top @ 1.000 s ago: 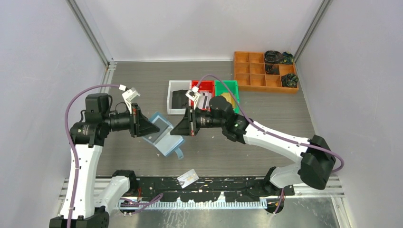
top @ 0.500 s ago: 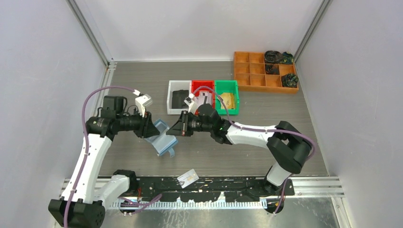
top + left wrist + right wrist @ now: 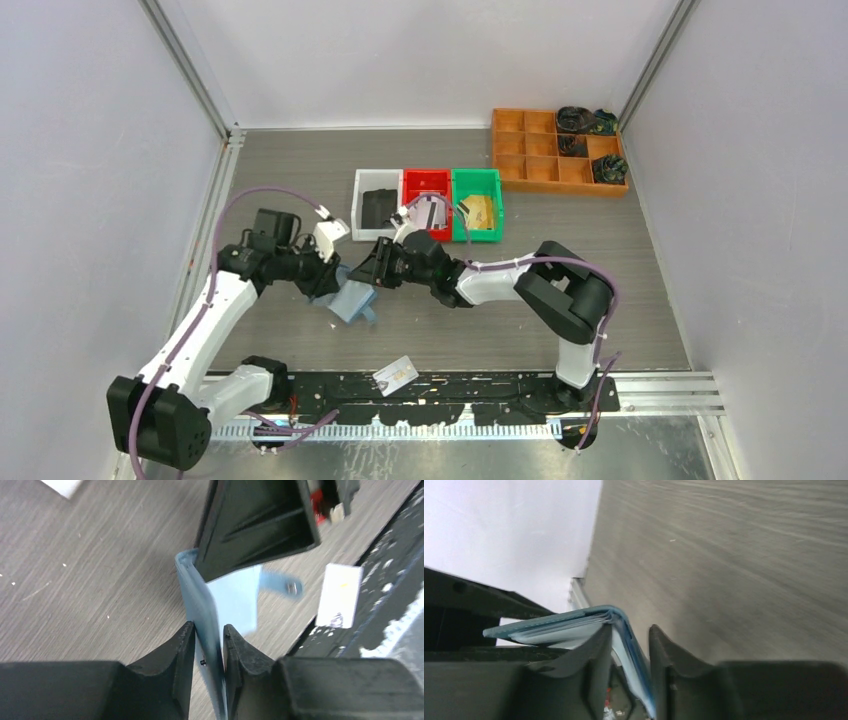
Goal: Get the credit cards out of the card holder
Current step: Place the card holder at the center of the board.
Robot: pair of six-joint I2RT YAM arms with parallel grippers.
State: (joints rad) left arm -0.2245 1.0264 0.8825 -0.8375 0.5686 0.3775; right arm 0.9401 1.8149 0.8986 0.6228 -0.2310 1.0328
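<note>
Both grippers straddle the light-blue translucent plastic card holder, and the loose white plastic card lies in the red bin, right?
Wrong place: the white plastic card lies at the near edge, by the black rail, as top external shows. Rest holds.

Grey table with three bins and an orange tray

A grey wood-grain table (image 3: 660,230) lies between pale walls (image 3: 430,60); just to 12 o'clock of its middle three small bins stand side by side: a white bin (image 3: 358,205) with a black thing (image 3: 378,208) in it, a red bin (image 3: 426,173), a green bin (image 3: 476,174) holding something tan (image 3: 482,210); at 2 o'clock an orange compartment tray (image 3: 524,133) keeps dark bundles (image 3: 576,120) in its right-hand cells; a black rail (image 3: 480,385) runs along 6 o'clock.
</note>
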